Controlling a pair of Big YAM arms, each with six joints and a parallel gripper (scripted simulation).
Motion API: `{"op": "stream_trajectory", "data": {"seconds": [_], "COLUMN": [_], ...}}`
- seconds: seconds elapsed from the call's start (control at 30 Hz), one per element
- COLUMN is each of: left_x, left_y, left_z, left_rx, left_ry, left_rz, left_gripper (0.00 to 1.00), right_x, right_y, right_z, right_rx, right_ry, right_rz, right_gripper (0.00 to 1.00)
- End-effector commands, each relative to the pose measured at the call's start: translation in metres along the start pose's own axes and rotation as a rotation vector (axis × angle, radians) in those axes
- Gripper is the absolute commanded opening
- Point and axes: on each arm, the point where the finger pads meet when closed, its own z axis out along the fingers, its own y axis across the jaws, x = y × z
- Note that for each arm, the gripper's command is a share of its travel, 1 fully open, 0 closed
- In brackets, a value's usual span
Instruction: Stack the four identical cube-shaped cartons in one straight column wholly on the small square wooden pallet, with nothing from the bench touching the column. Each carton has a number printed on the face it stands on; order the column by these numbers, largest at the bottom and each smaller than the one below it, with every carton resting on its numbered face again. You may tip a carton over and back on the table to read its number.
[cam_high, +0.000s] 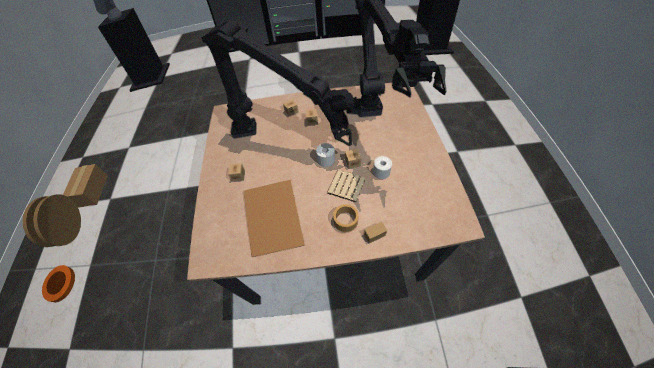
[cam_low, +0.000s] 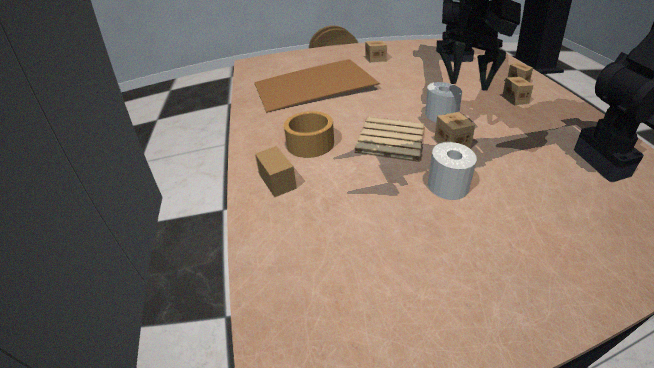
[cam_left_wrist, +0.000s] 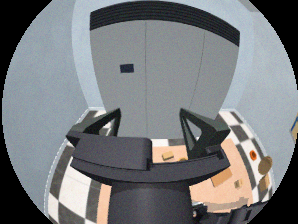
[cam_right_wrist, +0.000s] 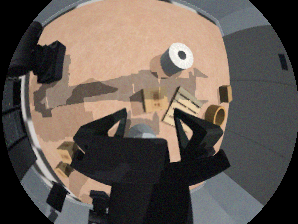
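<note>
The square slatted pallet (cam_high: 345, 185) (cam_low: 391, 138) bears nothing. One carton (cam_high: 353, 158) (cam_low: 454, 131) (cam_right_wrist: 155, 99) stands beside it, between two rolls, with dark print on its top. Two cartons (cam_high: 290, 108) (cam_high: 311, 118) stand close together at the back edge; the fourth carton (cam_high: 236, 172) (cam_low: 376, 52) stands alone near the cardboard sheet. I can read no numbers. My right gripper (cam_high: 342, 140) (cam_low: 469, 86) (cam_right_wrist: 150, 111) is open and empty, above the table near the carton beside the pallet. My left gripper (cam_high: 427, 94) (cam_left_wrist: 150, 111) is open and empty, raised high beyond the table's back corner.
A grey-white roll (cam_high: 325, 156) (cam_low: 443, 103) and another roll (cam_high: 382, 168) (cam_low: 451, 175) flank the carton near the pallet. A brown ring (cam_low: 309, 144), a plain brown block (cam_high: 375, 232) (cam_low: 276, 171) and a flat cardboard sheet (cam_high: 273, 218) (cam_low: 316, 85) lie towards the front.
</note>
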Motion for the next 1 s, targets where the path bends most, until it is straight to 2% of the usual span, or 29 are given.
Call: {"op": "stream_trajectory", "data": {"seconds": [0.0,0.17,0.37,0.67,0.97], "left_x": [-0.024,-0.024,-0.024,-0.024,-0.024], "left_y": [-0.001,-0.001,-0.001,-0.001,-0.001], "left_z": [0.002,0.002,0.002,0.002,0.002], "left_rx": [0.001,0.001,0.001,0.001,0.001], "left_ry": [-0.040,-0.040,-0.040,-0.040,-0.040], "left_rz": [0.010,0.010,0.010,0.010,0.010], "left_gripper": [1.00,1.00,1.00,1.00,1.00], "right_x": [-0.012,0.004,0.011,0.007,-0.006], "right_y": [-0.017,-0.030,-0.035,-0.031,-0.028], "right_z": [0.008,0.029,0.038,0.039,0.061], "right_rx": [-0.035,-0.177,-0.250,-0.251,-0.247], "right_ry": [0.056,0.118,0.138,0.135,0.128], "right_rz": [-0.090,-0.072,-0.045,-0.041,-0.051], "right_gripper": [0.79,0.79,0.79,0.79,0.79]}}
